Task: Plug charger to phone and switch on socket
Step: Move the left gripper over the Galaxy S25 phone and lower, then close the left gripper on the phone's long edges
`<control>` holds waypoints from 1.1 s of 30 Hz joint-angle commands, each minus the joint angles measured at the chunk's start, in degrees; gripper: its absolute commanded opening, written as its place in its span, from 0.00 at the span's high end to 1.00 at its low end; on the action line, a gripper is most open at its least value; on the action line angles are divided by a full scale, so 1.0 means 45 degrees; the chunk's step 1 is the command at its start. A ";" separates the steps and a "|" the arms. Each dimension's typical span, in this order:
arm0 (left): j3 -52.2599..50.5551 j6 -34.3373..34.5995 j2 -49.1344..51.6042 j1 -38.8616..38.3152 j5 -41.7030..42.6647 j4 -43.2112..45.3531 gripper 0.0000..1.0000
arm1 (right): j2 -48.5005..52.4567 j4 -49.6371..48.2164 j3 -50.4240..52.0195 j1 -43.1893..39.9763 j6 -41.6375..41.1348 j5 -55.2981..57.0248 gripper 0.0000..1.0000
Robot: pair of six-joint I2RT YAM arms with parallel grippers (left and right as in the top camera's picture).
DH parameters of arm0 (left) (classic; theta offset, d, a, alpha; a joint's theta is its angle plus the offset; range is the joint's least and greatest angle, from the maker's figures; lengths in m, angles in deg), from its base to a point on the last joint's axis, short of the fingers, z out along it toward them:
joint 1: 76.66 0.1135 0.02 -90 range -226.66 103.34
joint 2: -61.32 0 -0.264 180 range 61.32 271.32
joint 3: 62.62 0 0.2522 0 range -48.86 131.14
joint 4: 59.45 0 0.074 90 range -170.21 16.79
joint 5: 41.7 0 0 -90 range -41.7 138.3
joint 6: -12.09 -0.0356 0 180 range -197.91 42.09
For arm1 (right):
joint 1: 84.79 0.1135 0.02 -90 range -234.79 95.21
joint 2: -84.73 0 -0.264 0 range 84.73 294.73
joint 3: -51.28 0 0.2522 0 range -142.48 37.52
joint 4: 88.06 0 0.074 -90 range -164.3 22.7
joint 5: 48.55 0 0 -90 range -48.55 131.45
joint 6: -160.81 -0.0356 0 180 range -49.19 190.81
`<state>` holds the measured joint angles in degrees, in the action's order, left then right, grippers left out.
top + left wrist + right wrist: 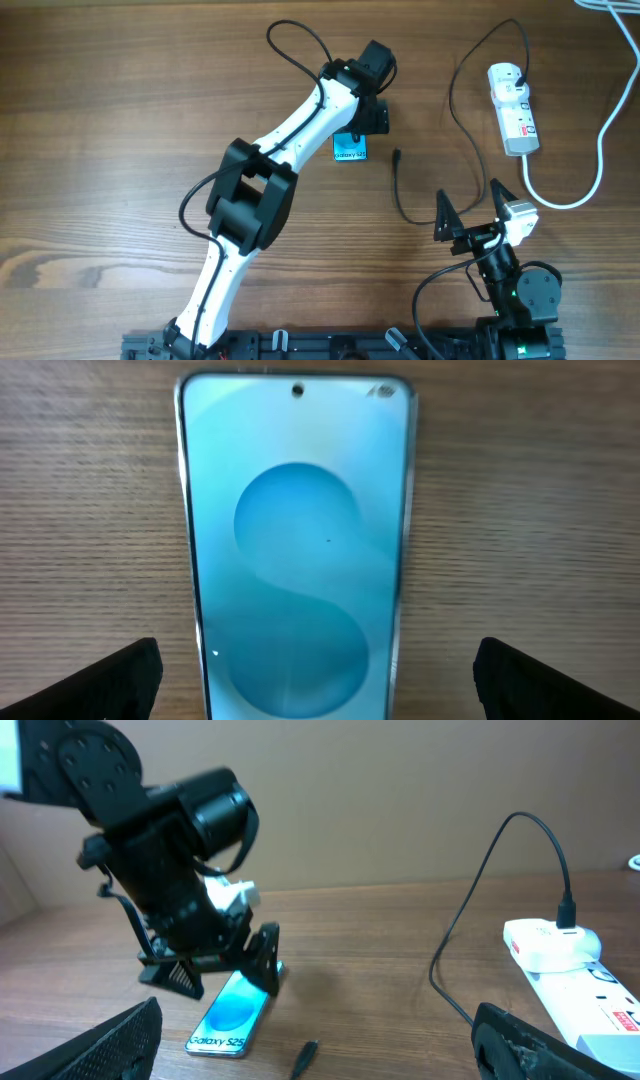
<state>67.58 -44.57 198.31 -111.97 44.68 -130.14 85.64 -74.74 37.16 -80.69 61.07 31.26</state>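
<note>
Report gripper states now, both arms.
Left gripper: open, flat cyan-screen phone between its fingers, not gripped.
Right gripper: open, empty.

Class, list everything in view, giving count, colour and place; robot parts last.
phone: one, cyan-teal screen, mid-table
charger cable: one, thin black, loose tip right of phone, other end at adapter
adapter: one, white, plugged into power strip
power strip: one, white and grey, far right
thick cord: one, white, looping off the power strip's end
table: one, brown wood, beneath everything
left gripper: one, black, open over the phone
right gripper: one, black, open, near right, holding nothing
</note>
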 commanded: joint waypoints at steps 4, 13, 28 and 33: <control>0.0175 -0.0355 0.0593 -0.0058 -0.0126 -0.0107 0.00 | -0.0058 -0.0044 0.0015 0.0053 0.0141 0.0170 0.00; 0.0175 -0.0787 0.0918 -0.0189 -0.0272 0.0126 0.00 | -0.0058 -0.0039 0.0015 0.0053 0.0141 0.0165 0.00; 0.0175 -0.0782 0.1258 0.0194 -0.0087 -0.0350 0.00 | -0.0058 -0.0039 0.0015 0.0053 0.0146 0.0170 0.00; 0.0175 -0.0777 0.1263 0.0136 0.0126 -0.0345 0.00 | -0.0058 -0.0044 0.0015 0.0053 0.0146 0.0165 0.00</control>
<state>68.17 -47.43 201.26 -111.53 43.41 -131.53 85.64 -74.74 37.16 -80.69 61.07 31.26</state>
